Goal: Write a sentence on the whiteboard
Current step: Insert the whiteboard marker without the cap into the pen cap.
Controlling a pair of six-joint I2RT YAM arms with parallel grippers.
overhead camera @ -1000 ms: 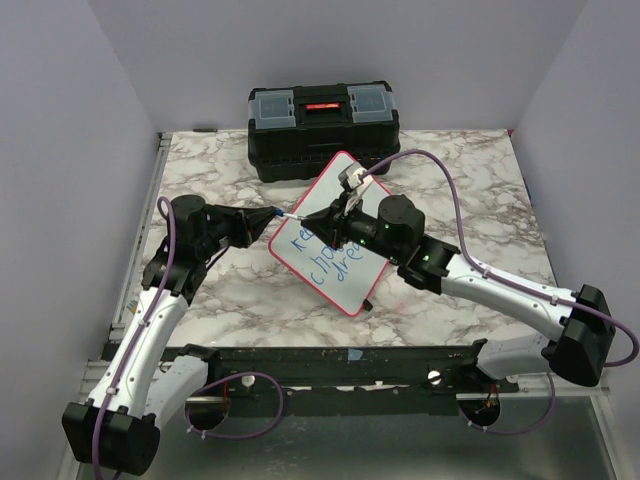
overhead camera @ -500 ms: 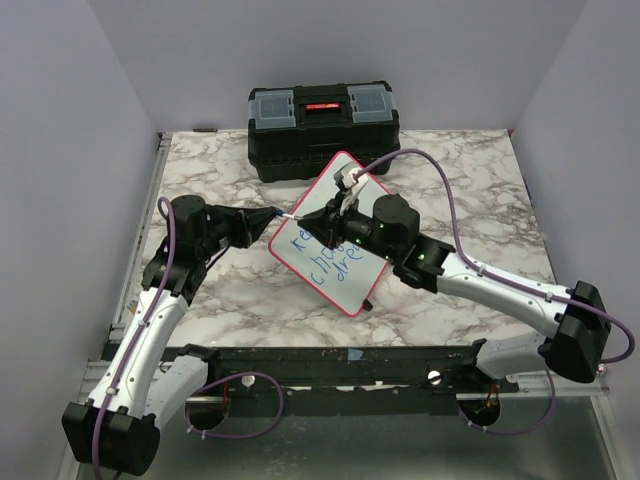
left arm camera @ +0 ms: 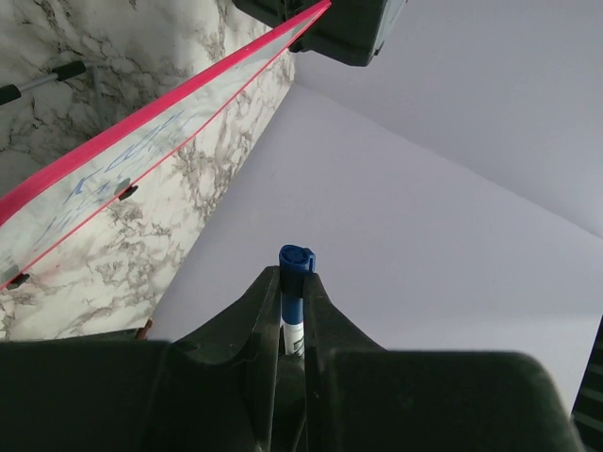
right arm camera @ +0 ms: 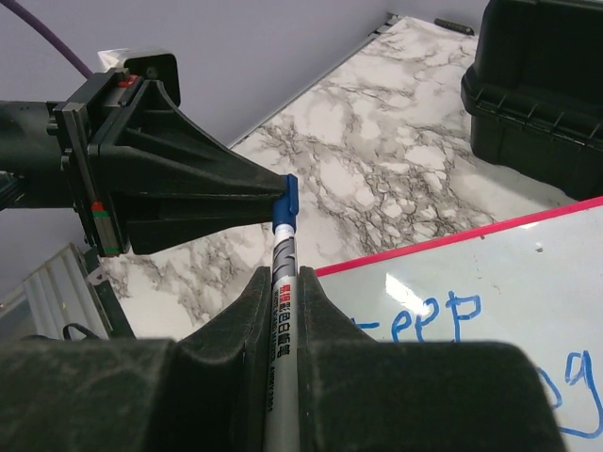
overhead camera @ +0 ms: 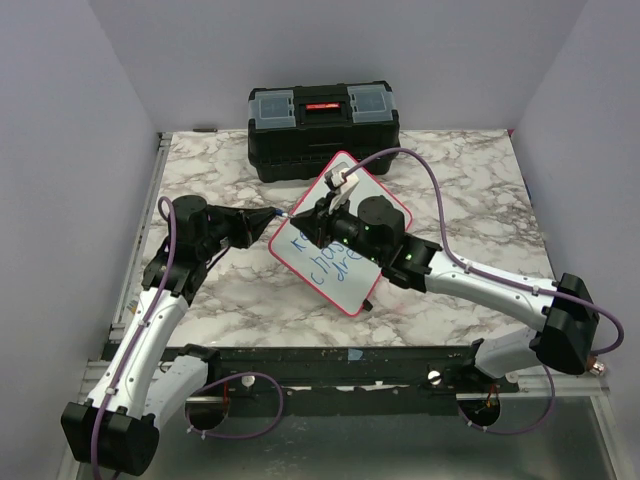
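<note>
The whiteboard (overhead camera: 350, 290), white with a red rim, lies slanted on the marble table, and the sentence (overhead camera: 325, 260) shows on it in blue, partly hidden under my right arm. In the right wrist view the word "keep" (right arm camera: 435, 322) is readable on the whiteboard (right arm camera: 528, 273). My right gripper (right arm camera: 285, 279) is shut on the grey marker (right arm camera: 284, 311). The marker's far end sits in a blue cap (right arm camera: 288, 194), which my left gripper (right arm camera: 281, 200) pinches at its fingertips. In the left wrist view the left gripper (left arm camera: 295, 279) is shut on the cap (left arm camera: 296, 262). From above, the left gripper (overhead camera: 274, 214) and right gripper (overhead camera: 304, 222) meet tip to tip over the board's left corner.
A black toolbox (overhead camera: 322, 128) with clear lid compartments stands at the back of the table, just behind the whiteboard. A thin dark stick (left arm camera: 42, 80) lies on the marble beside the board. Walls close in the table on the left, back and right.
My right arm has slid left along the marker's line, bringing its gripper closer to the left gripper's tips. The left arm has stayed put. Both grips are unchanged.
</note>
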